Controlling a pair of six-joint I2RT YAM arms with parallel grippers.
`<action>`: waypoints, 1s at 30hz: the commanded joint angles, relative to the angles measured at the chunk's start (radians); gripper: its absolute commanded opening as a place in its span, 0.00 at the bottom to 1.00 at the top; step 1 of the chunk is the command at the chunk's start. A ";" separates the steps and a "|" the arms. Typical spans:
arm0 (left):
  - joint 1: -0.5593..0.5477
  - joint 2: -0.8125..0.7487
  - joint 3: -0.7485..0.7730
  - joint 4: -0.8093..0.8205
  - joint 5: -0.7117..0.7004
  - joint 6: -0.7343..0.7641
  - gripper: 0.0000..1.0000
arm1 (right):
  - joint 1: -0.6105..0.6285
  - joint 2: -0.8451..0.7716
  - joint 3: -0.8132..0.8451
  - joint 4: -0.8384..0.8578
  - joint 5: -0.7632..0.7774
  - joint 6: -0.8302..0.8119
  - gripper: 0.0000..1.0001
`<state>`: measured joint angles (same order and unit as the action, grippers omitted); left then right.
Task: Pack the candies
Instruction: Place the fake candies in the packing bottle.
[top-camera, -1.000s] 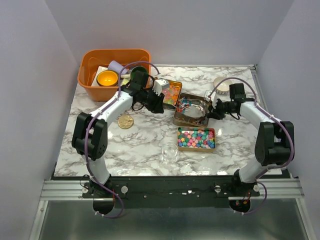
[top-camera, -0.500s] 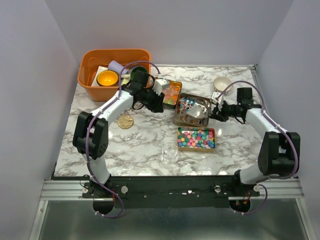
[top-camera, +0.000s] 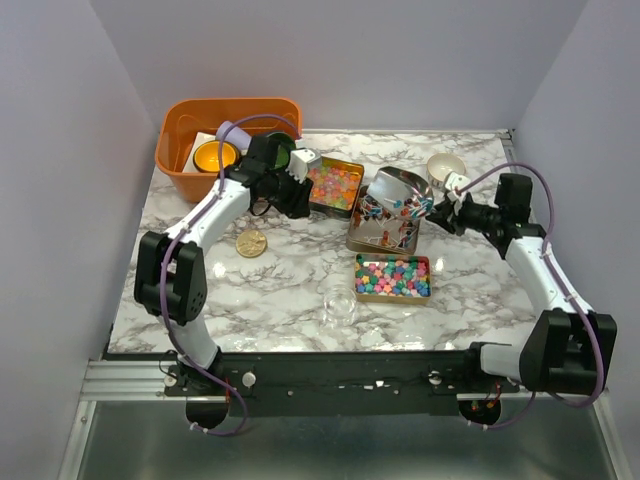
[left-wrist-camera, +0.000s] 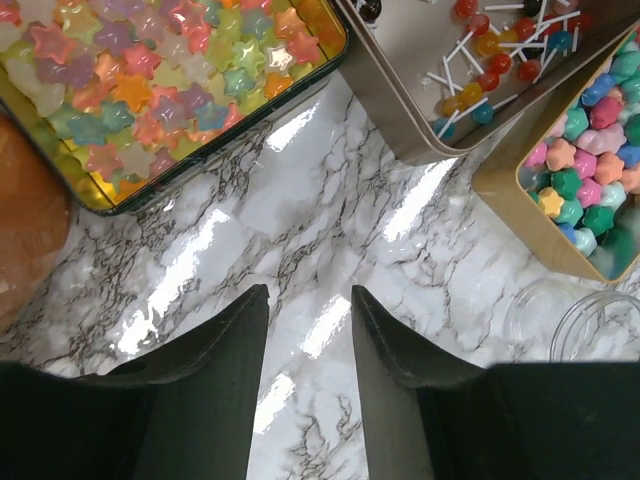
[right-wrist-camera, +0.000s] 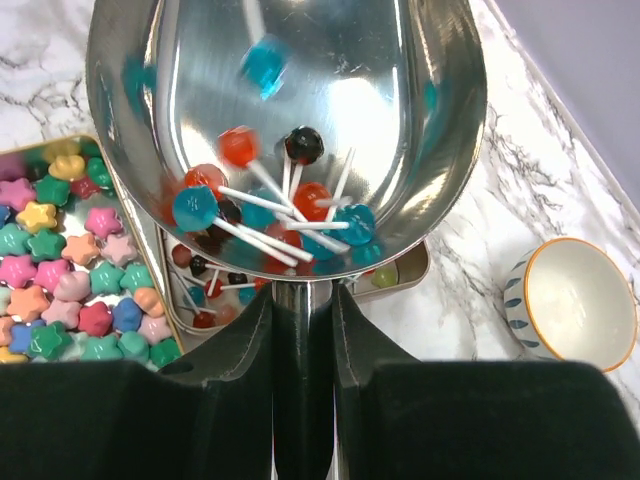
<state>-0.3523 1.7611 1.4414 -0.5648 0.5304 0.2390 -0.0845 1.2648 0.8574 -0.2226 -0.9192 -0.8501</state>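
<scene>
Right gripper (right-wrist-camera: 302, 300) is clamped hard on the handle of the metal scoop (right-wrist-camera: 290, 110), jaws almost together with only the handle between them. The scoop is tipped up, its bowl facing my wrist cam. A pile of lollipops (right-wrist-camera: 262, 215) sits in its low end: red, blue, teal and dark heads on white sticks. One blue one higher in the bowl is blurred. From the top cam the scoop hangs over the far-right part of the middle tin (top-camera: 375, 238), and that tin has more lollipops lying in it. Can't tell whether the scoop lip touches the tin. Left gripper (left-wrist-camera: 308, 300) is about half open with nothing in it, pointing down at bare marble table (left-wrist-camera: 300, 200). The tips are well above the surface. It sits just beside the left side of the far tin (left-wrist-camera: 232, 128), which is filled with pastel star candies (left-wrist-camera: 150, 90). The near tin (left-wrist-camera: 525, 215) is packed with bright star candies (top-camera: 393, 277) in pink, blue, green and yellow. It lies just on the near side of the middle tin. A clear glass jar (top-camera: 340, 308) stands near its left corner. The gold lid (top-camera: 251, 242) lies flat on the marble by my left forearm. The orange bin (top-camera: 180, 150) is in the far-left corner. A white bowl (right-wrist-camera: 575, 305) with an orange rim stands to the right of the scoop.
</scene>
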 joint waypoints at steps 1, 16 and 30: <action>0.006 -0.118 -0.042 0.011 -0.027 -0.023 0.57 | 0.015 -0.035 0.153 -0.294 -0.024 -0.160 0.01; 0.062 -0.366 -0.282 0.097 -0.038 -0.193 0.96 | 0.268 -0.128 0.275 -0.856 0.273 -0.520 0.01; 0.104 -0.523 -0.461 0.166 -0.279 -0.342 0.99 | 0.627 -0.053 0.298 -0.811 0.563 -0.325 0.01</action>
<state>-0.2623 1.2766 0.9840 -0.4408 0.3725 -0.0719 0.4881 1.1793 1.1080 -1.0424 -0.4759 -1.2320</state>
